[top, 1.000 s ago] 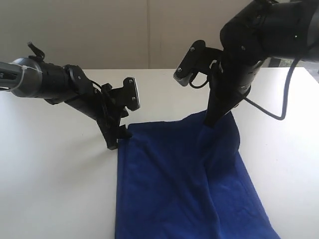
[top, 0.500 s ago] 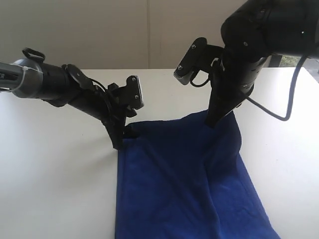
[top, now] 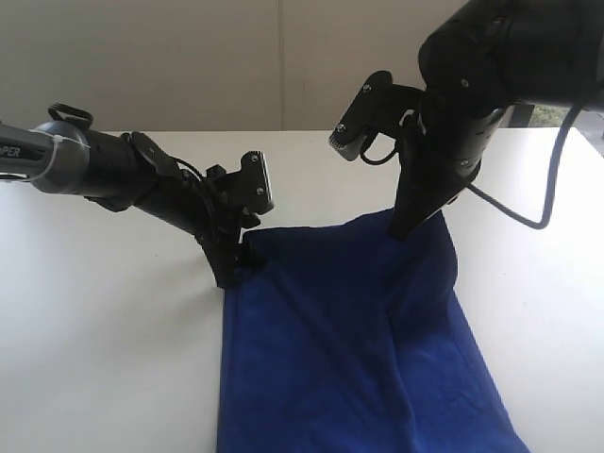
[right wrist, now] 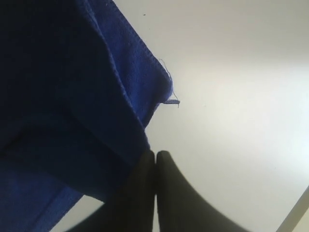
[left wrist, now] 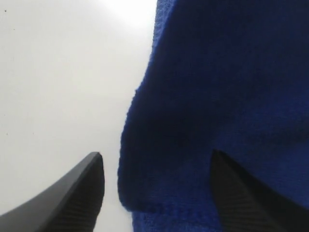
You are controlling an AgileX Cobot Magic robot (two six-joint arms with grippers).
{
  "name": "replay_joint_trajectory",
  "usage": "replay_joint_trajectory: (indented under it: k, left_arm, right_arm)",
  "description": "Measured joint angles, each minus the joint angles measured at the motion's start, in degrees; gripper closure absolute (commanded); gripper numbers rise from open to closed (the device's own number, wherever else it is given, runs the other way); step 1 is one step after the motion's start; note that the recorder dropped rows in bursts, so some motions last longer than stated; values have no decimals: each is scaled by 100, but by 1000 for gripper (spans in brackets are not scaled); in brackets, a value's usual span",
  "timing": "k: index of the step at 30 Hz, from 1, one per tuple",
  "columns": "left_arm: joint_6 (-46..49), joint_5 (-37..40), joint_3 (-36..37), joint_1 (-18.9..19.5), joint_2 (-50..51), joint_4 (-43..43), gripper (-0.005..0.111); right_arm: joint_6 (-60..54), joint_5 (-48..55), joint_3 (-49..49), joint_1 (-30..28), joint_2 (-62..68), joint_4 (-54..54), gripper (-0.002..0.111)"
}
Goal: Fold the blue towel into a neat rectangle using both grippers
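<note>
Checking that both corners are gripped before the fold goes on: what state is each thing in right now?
blue towel: partly folded on the table, one layer lying over another, far right corner drawn up into a peak.
left gripper: open, jaws astride the far left corner, not closed on it.
right gripper: shut on the blue towel near its far right corner.

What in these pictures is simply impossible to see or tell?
- The blue towel, near end: cut off by the exterior view's bottom edge.
- How much cloth the right gripper pinches: its shut fingers cover that spot in the right wrist view.
- Whether the open left gripper touches the table: the left wrist view shows only fingertips, and the exterior view shows them as a dark shape.
</note>
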Motion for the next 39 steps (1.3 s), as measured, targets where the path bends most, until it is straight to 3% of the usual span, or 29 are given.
replay_joint_trajectory:
  k: [11,14,16,20,30,39]
  left_arm:
    - [32,-4,0,0,0,0,55]
    - [45,-15,0,0,0,0,68]
    - [45,-15,0,0,-23,12,86]
    - [45,-49,0,0,-23,12,107]
    - [-340,237,0,0,-643,287,107]
    - [-2715,1525,0,0,-1077,2621,107]
  right_arm:
    - [23,0,0,0,0,0,108]
    - [23,0,0,0,0,0,108]
    - [23,0,0,0,0,0,108]
    - [23,0,0,0,0,0,108]
    - [69,0,0,0,0,-72,108]
    - [304,44,0,0,-139,-334,108]
